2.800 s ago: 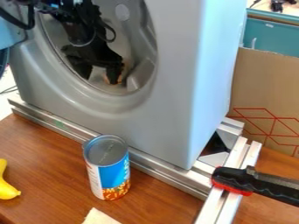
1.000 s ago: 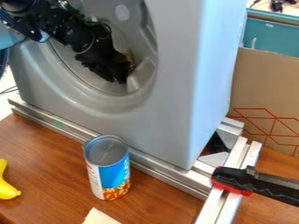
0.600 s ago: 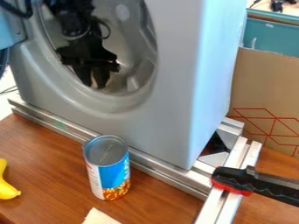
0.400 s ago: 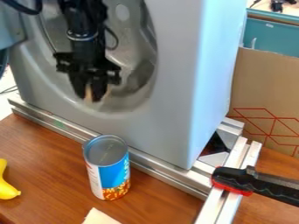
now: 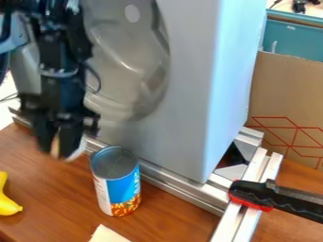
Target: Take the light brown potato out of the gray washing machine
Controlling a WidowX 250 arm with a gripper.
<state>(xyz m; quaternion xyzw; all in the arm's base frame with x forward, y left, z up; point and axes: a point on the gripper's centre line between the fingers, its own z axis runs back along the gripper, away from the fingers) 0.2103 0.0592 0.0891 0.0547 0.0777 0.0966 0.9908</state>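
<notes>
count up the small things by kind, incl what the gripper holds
can: 1
yellow banana: 1
black-and-red clamp: 1
pale flat piece, partly out of view: 1
blurred pale thing in gripper: 1
total: 5

End effector (image 5: 58,147): blurred | pale item (image 5: 78,149) there: unclear (smeared) | banana (image 5: 7,205): cut off left

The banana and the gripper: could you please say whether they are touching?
Apart: the camera view shows a plain gap, with brown tabletop between the banana and the gripper.
</notes>
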